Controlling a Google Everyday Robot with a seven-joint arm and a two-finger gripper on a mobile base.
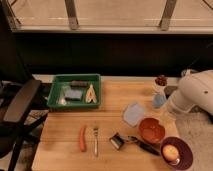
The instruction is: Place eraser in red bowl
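Observation:
The eraser is a small dark oblong block lying at the back of the green tray on the left of the wooden table. The red bowl stands empty at the right front of the table. My white arm is folded at the table's right edge. The gripper sits at its end near a blue cup, well right of the eraser and behind the red bowl. It holds nothing that I can see.
The tray also holds a blue sponge pad and a yellowish peel. On the table lie a light blue cloth, an orange carrot-like stick, a fork and a black-handled tool. A purple bowl holds a yellow fruit. A black chair stands at the left.

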